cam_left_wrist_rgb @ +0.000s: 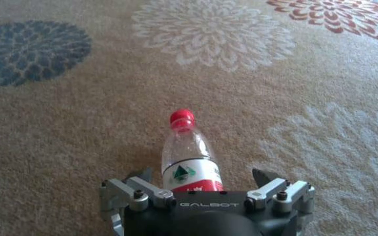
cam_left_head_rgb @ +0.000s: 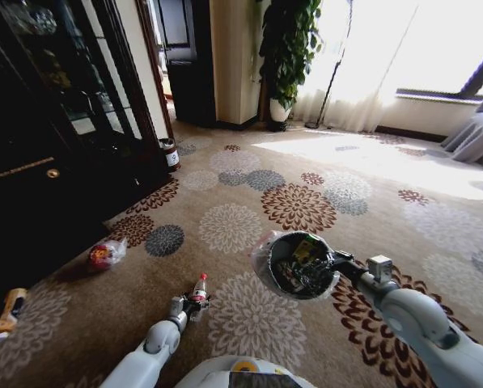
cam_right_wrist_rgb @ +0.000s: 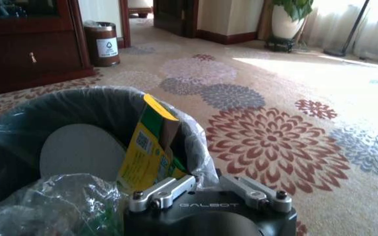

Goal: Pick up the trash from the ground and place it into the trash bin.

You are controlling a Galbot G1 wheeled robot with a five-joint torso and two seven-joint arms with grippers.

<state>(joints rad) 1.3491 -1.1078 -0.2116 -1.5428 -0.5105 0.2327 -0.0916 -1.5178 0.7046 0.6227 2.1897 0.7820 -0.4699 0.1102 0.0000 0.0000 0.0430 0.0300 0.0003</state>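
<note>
Our left gripper (cam_left_wrist_rgb: 202, 184) stood low over the carpet (cam_left_head_rgb: 249, 218) with its jaws spread to either side of a clear plastic bottle (cam_left_wrist_rgb: 189, 157); the fingertips flanked the bottle's lower body, and we could not confirm that they touched it. In the head view that same gripper (cam_left_head_rgb: 188, 307) sat at the end of the left arm, just ahead of the robot's base, with the bottle (cam_left_head_rgb: 199, 289) at its tip.

Our right gripper (cam_right_wrist_rgb: 205, 189) was clamped on the rim of the trash bin (cam_right_wrist_rgb: 97, 105), holding it above the floor to the right of the bottle. The bin (cam_left_head_rgb: 261, 267) was dark, round and lined with a translucent bag; inside we noted a yellow-and-green carton (cam_right_wrist_rgb: 146, 147), a pale round disc (cam_right_wrist_rgb: 77, 150) and crumpled clear plastic (cam_right_wrist_rgb: 51, 206).

Next in size, a red-and-white plastic bag (cam_left_head_rgb: 106, 255) lay on the carpet near the dark cabinet (cam_left_head_rgb: 39, 162), well to the left of the bottle. An orange-topped piece (cam_left_head_rgb: 8, 314) lay farther left, close to the frame edge. A second small bin (cam_left_head_rgb: 170, 153) stood by the cabinet's far end.
</note>
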